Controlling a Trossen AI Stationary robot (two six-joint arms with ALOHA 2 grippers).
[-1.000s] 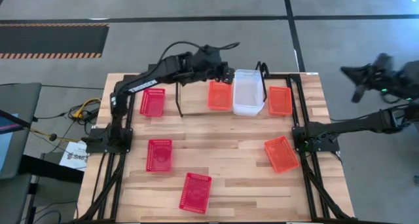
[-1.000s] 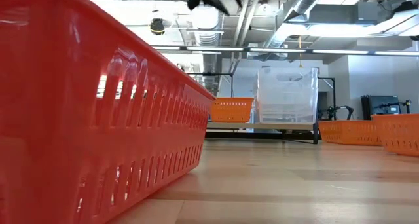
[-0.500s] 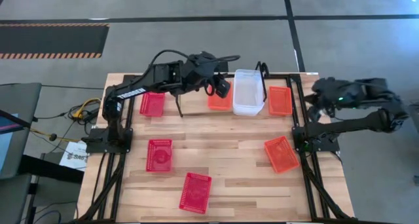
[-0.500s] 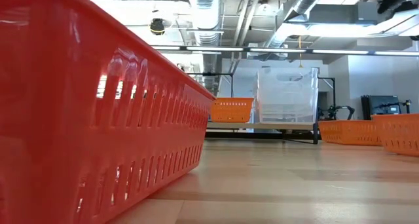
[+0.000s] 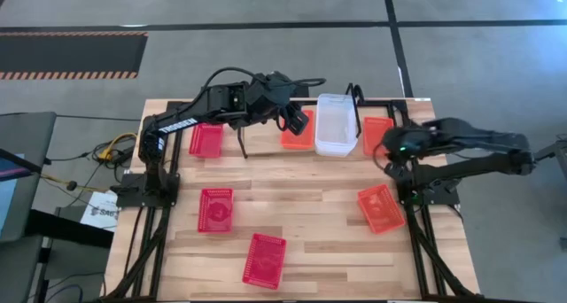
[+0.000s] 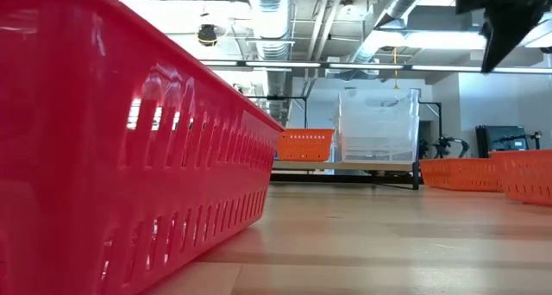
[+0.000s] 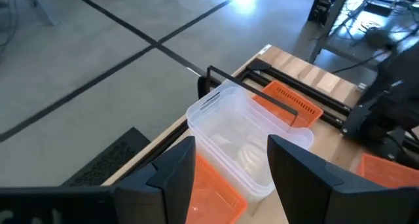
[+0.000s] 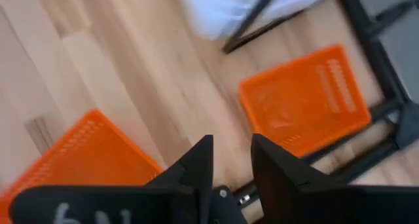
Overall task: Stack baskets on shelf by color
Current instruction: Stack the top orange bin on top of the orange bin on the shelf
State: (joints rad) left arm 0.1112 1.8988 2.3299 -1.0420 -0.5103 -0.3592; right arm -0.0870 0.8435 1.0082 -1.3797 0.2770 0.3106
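Note:
The shelf (image 5: 241, 142) stands at the table's far edge. On it sit an orange basket (image 5: 291, 140) and, to its right, stacked clear baskets (image 5: 337, 126). My left gripper (image 5: 297, 119) hovers open above the orange basket, nothing between its fingers (image 7: 173, 178). Two more orange baskets lie flat on the table at the right, one far (image 5: 379, 135) and one nearer (image 5: 381, 207). My right gripper (image 5: 390, 152) hangs open over the bare wood between them, pointing steeply down (image 8: 232, 165). Three red baskets (image 5: 205, 139) (image 5: 215, 209) (image 5: 265, 260) lie on the left half.
The black arm frames run along the table's left (image 5: 146, 197) and right (image 5: 416, 192) sides. The wood in the middle (image 5: 301, 188) is bare. In the low view the nearest red basket (image 6: 129, 157) fills the left foreground.
My right arm has swung in from beyond the table's right edge and dropped, its gripper now tipped downward over the right side of the table. My left gripper has shifted a little toward the near edge, staying above the shelf's orange basket. No basket has moved.

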